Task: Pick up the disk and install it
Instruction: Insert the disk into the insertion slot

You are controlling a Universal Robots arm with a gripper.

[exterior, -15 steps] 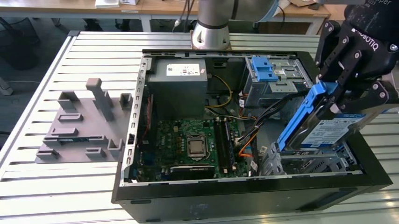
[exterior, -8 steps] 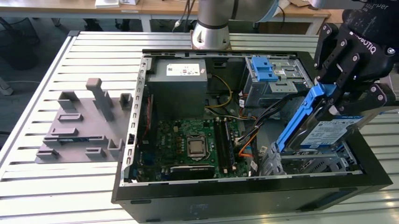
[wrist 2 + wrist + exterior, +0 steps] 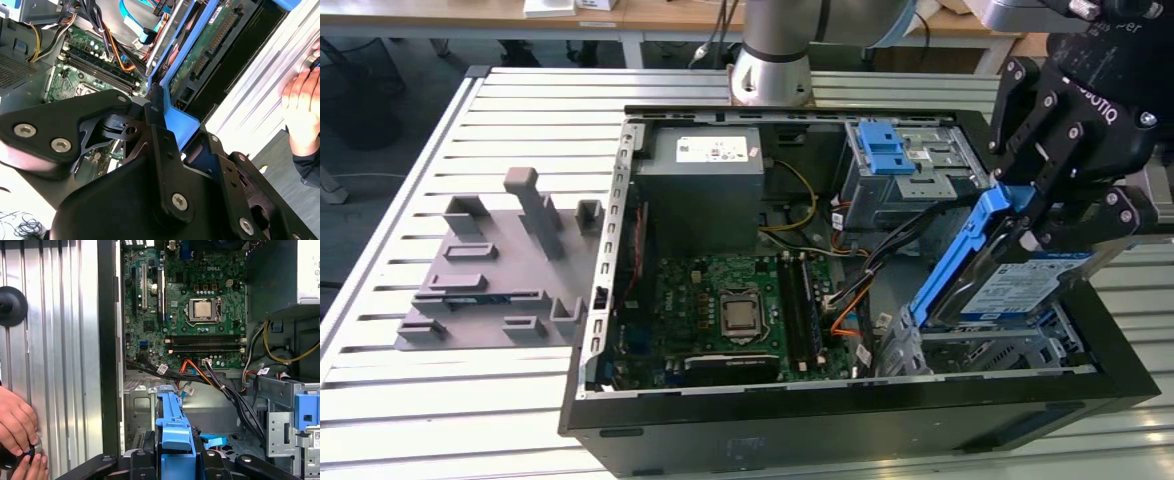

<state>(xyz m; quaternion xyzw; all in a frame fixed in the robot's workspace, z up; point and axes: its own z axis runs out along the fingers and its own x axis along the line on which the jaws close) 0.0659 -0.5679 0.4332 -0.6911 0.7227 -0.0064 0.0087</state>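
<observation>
Gripper [image 3: 1051,212] clamped on the disk [image 3: 1014,285], held on edge above the drive bay [image 3: 987,352]: insertion step, judged to require carrier-to-bay alignment.

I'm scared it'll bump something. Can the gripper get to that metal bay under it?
Probably yes. The gripper, shut on the disk, hangs right over the open bay; the cables lie off to one side.
</observation>
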